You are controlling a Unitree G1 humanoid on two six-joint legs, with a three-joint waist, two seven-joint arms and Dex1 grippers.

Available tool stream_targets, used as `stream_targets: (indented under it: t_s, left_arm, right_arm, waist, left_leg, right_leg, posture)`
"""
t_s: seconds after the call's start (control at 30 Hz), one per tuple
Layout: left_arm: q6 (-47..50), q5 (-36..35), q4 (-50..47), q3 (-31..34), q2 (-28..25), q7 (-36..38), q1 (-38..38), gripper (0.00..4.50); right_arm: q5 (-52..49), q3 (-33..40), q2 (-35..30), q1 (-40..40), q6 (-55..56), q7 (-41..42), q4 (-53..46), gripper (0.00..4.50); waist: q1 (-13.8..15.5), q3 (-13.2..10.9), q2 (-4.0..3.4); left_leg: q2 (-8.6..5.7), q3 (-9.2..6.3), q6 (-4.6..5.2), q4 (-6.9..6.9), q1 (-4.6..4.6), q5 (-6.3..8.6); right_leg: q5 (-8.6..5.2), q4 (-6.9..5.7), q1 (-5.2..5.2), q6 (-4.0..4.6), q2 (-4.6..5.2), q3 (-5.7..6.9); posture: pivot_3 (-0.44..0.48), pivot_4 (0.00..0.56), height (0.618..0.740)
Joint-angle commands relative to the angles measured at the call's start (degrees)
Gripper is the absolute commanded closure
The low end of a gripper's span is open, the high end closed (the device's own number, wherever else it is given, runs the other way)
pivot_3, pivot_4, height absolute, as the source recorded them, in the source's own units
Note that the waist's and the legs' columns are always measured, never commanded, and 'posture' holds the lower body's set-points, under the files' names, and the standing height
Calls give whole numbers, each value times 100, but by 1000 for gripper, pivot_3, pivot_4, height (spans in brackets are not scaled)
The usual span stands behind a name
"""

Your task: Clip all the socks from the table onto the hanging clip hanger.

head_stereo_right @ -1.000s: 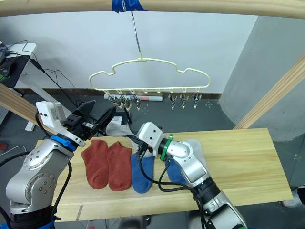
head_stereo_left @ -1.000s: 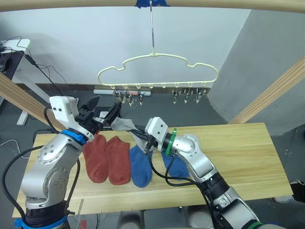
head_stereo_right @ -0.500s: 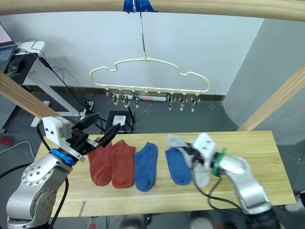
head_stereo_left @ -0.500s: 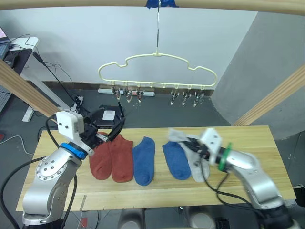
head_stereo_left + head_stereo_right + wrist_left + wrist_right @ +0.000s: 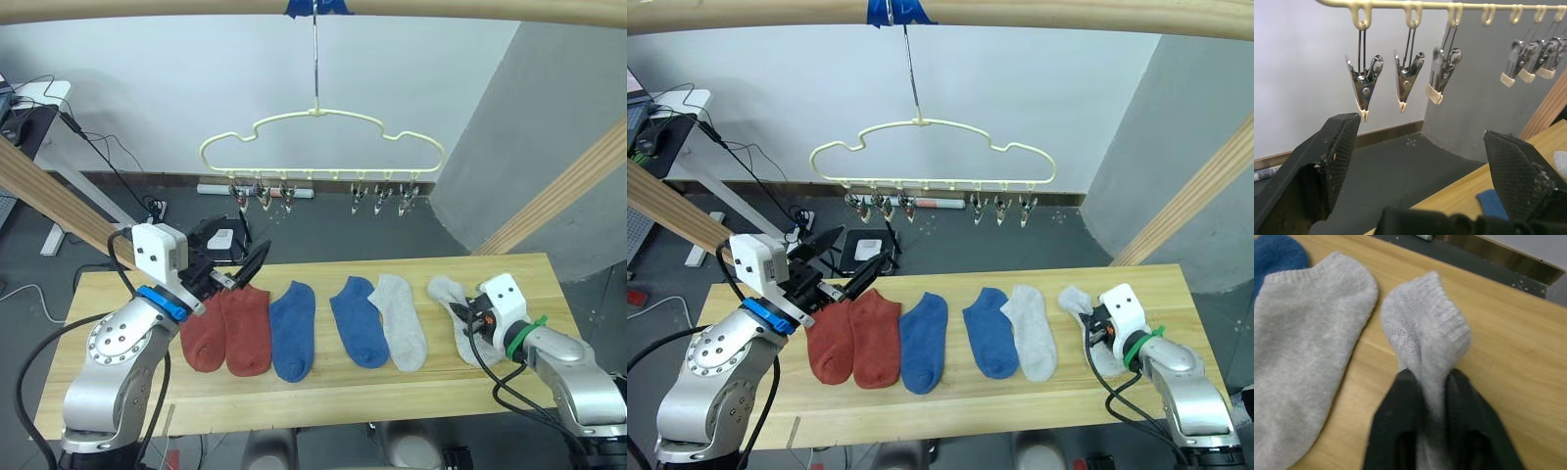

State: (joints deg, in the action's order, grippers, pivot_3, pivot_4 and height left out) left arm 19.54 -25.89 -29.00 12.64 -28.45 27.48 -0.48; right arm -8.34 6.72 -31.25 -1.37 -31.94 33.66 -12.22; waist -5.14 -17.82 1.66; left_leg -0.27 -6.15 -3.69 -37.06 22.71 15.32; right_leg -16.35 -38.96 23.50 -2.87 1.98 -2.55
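The cream clip hanger (image 5: 323, 136) hangs by its hook from the top pole, and its metal clips (image 5: 1406, 81) are all bare. On the table (image 5: 549, 279) lie two rust-red socks (image 5: 226, 330), two blue socks (image 5: 292, 328) and one grey sock (image 5: 402, 320) in a row. My right gripper (image 5: 473, 319) is shut on a second grey sock (image 5: 1423, 336) at the table's right end, its toe resting on the wood. My left gripper (image 5: 240, 266) stands open above the red socks, below the hanger's left clips, holding nothing.
A round wooden pole frame surrounds the table: a top pole (image 5: 470, 10) and slanted poles at the left (image 5: 44, 196) and right (image 5: 563, 191). Cables and a white desk (image 5: 34, 108) stand on the floor at the far left.
My right gripper has carried the grey sock from beside the left gripper across to the table's right end and lowered it. The left gripper has dropped slightly and stays open.
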Motion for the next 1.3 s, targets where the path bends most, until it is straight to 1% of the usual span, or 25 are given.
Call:
stream_targets:
  t_s: [0.03,0.13,0.17,0.3,0.43,0.57,0.67,0.73,0.87,1.0,1.3]
  left_arm:
    - [-129,91,-223,-16,92,-114,63,0]
    - [-189,167,-251,-37,141,-143,78,0]
    - [-182,156,-254,-33,170,-162,86,0]
    - [-408,282,-230,-42,226,-164,79,0]
    - [-537,462,-103,-7,424,-483,-24,0]
    - [-766,752,38,-46,600,-717,-133,0]
    - [-825,877,133,-65,697,-848,-248,0]
    - [-829,968,225,-81,757,-964,-344,0]
    - [-827,926,360,19,954,-1162,-479,0]
    - [-879,1005,480,-67,944,-1132,-582,740]
    - [-940,1163,717,-132,1063,-1278,-902,740]
  right_arm:
    - [-140,257,-190,-248,143,117,-329,2235]
    - [-160,318,-285,-393,286,187,-473,1258]
    - [-146,327,-441,-491,430,329,-615,889]
    - [-182,356,-924,-661,1198,891,-1080,889]
    - [-848,192,-1031,-390,1242,1464,-1722,889]
    - [-1088,-180,-937,240,1084,1516,-1975,889]
    - [-1235,-324,-876,591,914,1469,-2069,889]
    - [-1334,-388,-851,779,798,1439,-2130,889]
    - [-1435,-452,-836,950,734,1458,-2131,889]
    - [-1451,-500,-817,950,876,1539,-2018,847]
    - [-1526,-547,-789,867,977,1598,-2058,847]
  waist:
    - [5,0,0]
    - [13,-1,-2]
    - [12,-1,-2]
    - [9,-4,-5]
    - [-28,-4,-5]
    - [-57,-4,-4]
    - [-54,-5,-3]
    - [-46,-5,-2]
    - [-36,-6,-1]
    - [-39,-6,-1]
    - [-45,-7,-1]
  left_leg:
    - [0,-2,0,1,2,0]
    - [-1,-3,0,2,6,0]
    - [-1,-2,0,1,8,0]
    - [-5,1,0,-1,4,0]
    - [2,0,0,-2,-7,0]
    - [1,0,1,-7,-7,-1]
    - [0,-4,1,-11,-6,-1]
    - [-2,-6,1,-11,-3,0]
    - [-5,-8,2,-11,2,0]
    - [-4,-8,2,-10,1,0]
    - [-4,-7,2,-13,0,0]
  right_leg:
    - [0,0,0,0,0,2]
    - [0,7,0,-1,3,4]
    - [0,7,0,-1,3,3]
    - [0,5,0,-2,6,1]
    - [0,4,-10,-2,-2,1]
    - [0,1,-12,-2,-5,-1]
    - [1,2,-15,-3,-4,3]
    - [2,2,-15,-3,-1,5]
    - [2,6,-15,-4,5,9]
    - [2,8,-15,-4,5,9]
    - [3,4,-15,-4,4,8]
  posture:
    - [-167,321,740]
    - [-167,321,740]
    - [-177,321,740]
    - [-185,320,740]
    - [-196,320,740]
    - [-207,324,740]
    - [-206,325,740]
    - [-204,327,740]
    - [-208,330,740]
    - [-208,330,740]
    - [-217,336,740]
